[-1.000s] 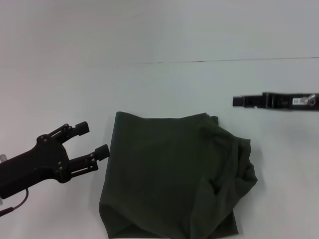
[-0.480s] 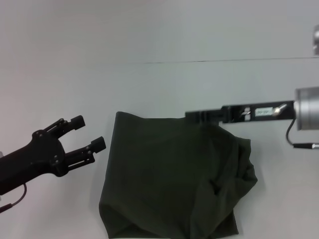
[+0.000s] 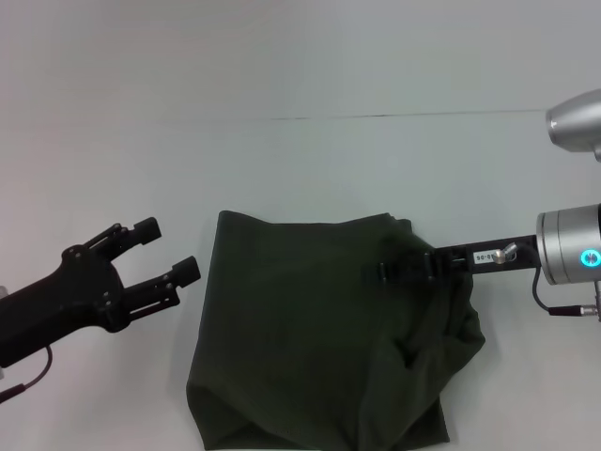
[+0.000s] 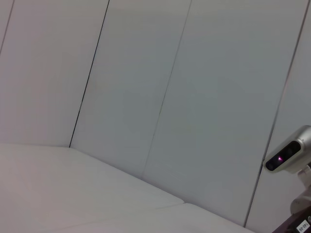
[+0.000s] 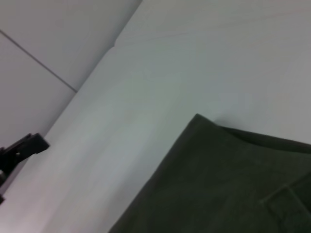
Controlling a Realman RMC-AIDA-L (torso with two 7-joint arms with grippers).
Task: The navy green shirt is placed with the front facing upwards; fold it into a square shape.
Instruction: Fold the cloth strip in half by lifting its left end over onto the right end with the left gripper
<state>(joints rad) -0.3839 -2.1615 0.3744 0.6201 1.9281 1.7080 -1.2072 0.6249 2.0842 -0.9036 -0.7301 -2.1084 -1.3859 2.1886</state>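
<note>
The navy green shirt lies on the white table as a rough folded block, plain green side up, with bunched folds along its right side. My right gripper reaches in from the right and sits low over the shirt's upper right part, seen side-on against the dark cloth. My left gripper hovers open just left of the shirt's upper left corner, holding nothing. The right wrist view shows a corner of the shirt and, far off, the left gripper.
The white table extends behind and on both sides of the shirt, with a thin seam line across the back. The left wrist view shows wall panels, part of the white table and the right arm's wrist camera.
My right arm has swung in from the far right and come down over the shirt's upper right part. The left gripper has barely moved. The shirt has not visibly moved.
</note>
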